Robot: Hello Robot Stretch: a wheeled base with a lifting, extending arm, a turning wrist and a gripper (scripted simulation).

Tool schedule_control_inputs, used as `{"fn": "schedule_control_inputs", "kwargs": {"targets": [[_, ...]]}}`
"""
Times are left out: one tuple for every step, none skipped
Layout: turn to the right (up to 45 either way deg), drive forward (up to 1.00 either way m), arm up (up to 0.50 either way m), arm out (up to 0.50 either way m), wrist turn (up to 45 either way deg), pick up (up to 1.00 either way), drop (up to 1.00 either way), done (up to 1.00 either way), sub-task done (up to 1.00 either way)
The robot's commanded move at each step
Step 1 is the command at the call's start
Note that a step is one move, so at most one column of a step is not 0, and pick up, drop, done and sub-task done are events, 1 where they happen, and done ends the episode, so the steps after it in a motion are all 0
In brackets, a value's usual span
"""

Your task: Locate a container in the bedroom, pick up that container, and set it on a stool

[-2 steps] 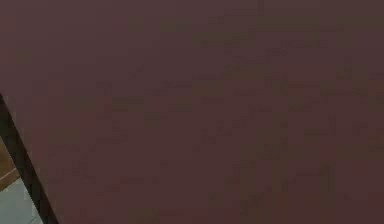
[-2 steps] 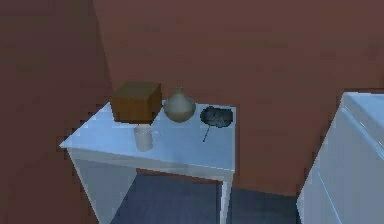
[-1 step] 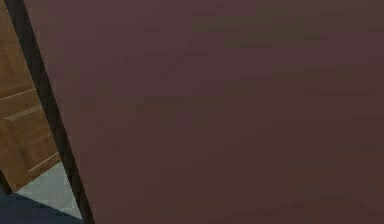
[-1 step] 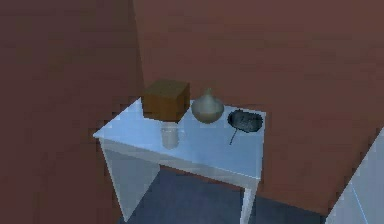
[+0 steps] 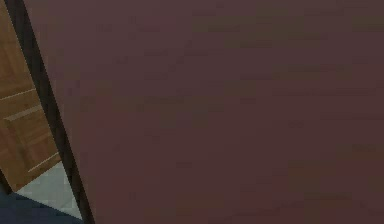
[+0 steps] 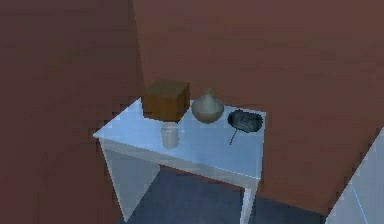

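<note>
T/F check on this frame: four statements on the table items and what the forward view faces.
1. A brown box stands on the white table. True.
2. The beige vase sits on the floor. False: it stands on the table, between the box and the dark bowl.
3. The small pale cup stands in front of the box, toward the table's near edge. True.
4. The forward view faces a window. False: it faces a dark red wall, with a wooden door at its left.

Walls (image 6: 300,50): reddish-brown, corner at 11 o'clock.
Table (image 6: 213,150): white, against the wall, centre.
Door (image 5: 20,120): wooden, forward view's 9 o'clock.
Floor (image 6: 190,205): dark, 6 o'clock.
</note>
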Motion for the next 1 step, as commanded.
{"fn": "schedule_control_inputs", "kwargs": {"targets": [[0.0,0.0,0.38,0.0,0.0,0.0,0.0,0.0,0.0]]}}
